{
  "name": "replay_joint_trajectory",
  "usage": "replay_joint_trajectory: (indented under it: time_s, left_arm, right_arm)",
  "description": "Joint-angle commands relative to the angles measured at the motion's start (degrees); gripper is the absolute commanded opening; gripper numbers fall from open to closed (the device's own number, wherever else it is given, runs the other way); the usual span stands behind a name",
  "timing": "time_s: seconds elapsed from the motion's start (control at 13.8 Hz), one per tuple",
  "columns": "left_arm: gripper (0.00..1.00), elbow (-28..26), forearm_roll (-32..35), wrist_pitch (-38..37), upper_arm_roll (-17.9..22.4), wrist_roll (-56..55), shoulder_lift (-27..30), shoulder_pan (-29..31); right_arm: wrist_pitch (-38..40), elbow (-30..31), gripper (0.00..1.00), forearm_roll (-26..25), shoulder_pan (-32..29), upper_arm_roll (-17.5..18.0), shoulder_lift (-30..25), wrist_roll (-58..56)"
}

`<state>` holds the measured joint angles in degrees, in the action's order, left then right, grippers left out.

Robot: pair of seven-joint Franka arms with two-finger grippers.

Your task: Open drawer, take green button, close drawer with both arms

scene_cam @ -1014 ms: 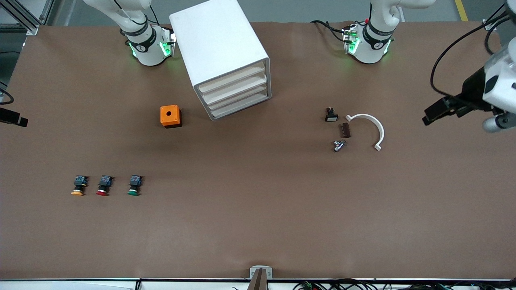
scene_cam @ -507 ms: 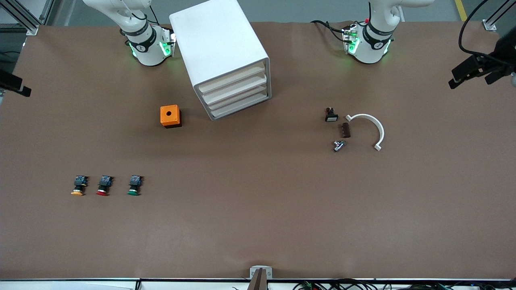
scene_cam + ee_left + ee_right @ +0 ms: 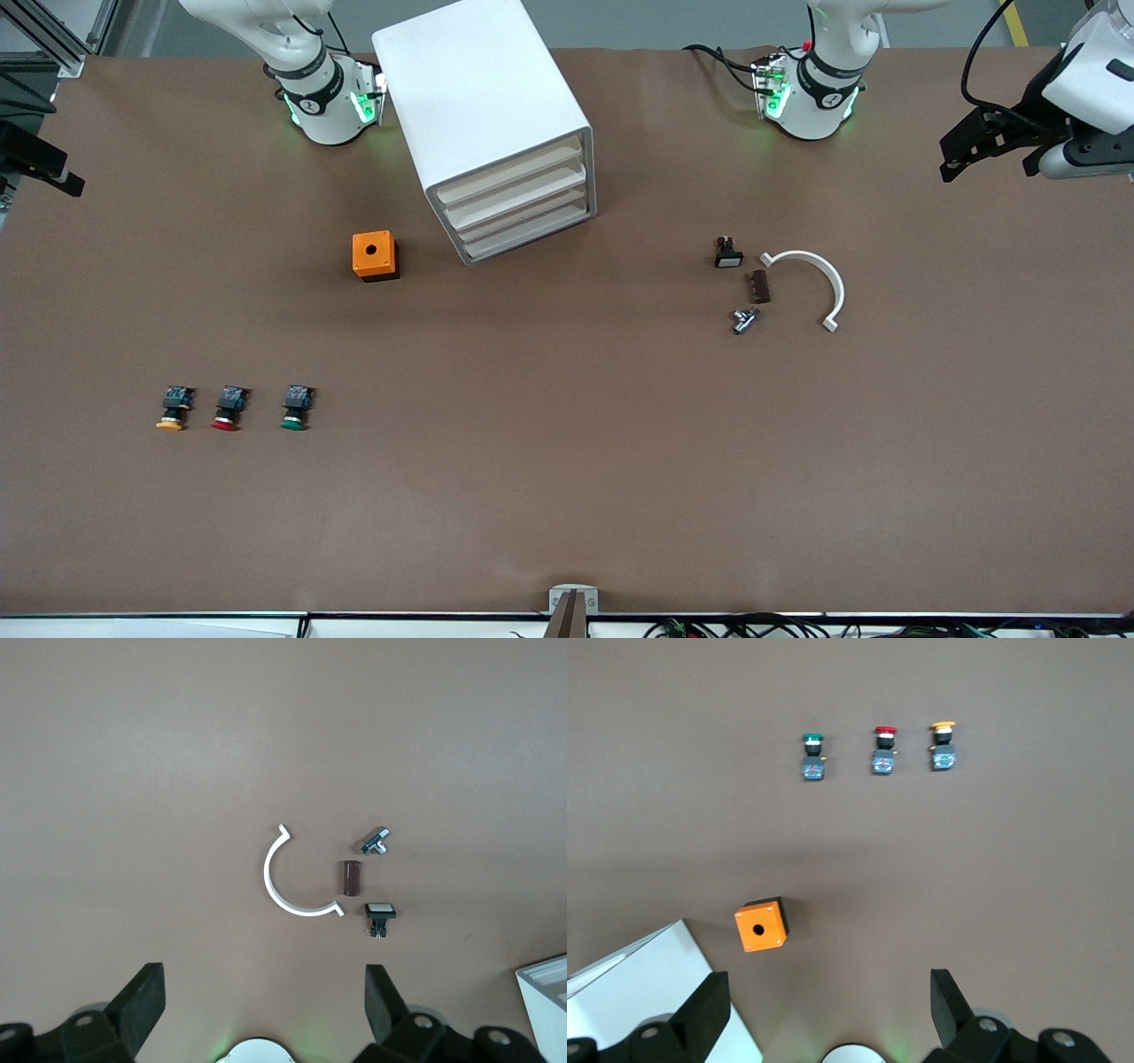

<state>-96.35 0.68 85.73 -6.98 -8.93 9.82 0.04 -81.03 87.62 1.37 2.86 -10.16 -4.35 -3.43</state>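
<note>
Lower left of the front view: the button (image 3: 294, 410), round glossy green cap, black body, blue rear, lying on matte brown table (image 3: 567, 461) beside red-capped button (image 3: 229, 409) and orange-capped button (image 3: 174, 409). Mid-frame: orange box (image 3: 375, 255) with round hole; curved white clip (image 3: 812, 282), small brown block (image 3: 760, 286). Upper centre: smooth white boxy cabinet (image 3: 478, 106), four cream-fronted drawers (image 3: 514, 206) all shut. No legible writing. Upper right edge: left gripper (image 3: 992, 146), fingers spread wide, empty. Left edge: right gripper (image 3: 828, 1014), spread wide, empty.
</note>
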Motion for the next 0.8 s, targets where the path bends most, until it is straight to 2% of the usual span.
replay_joint_trajectory:
  time_s: [0.0,0.22,0.72]
  left_arm:
    - [0.99,-0.2,1.0,1.4,-1.5,1.5,0.0,1.5]
    - [1.00,0.5,1.1,1.3,-1.8,1.6,-0.4,1.3]
    - [1.00,3.6,1.2,1.1,-1.8,1.1,-3.0,1.4]
  right_arm:
    - [-1.8,2.6,1.00,-2.6,1.0,0.2,-2.5,-0.8]
    - [-2.6,2.6,1.00,-3.6,0.9,0.2,-2.5,-4.4]
    - [-2.1,3.4,1.00,-3.6,1.4,0.3,-3.9,-4.6]
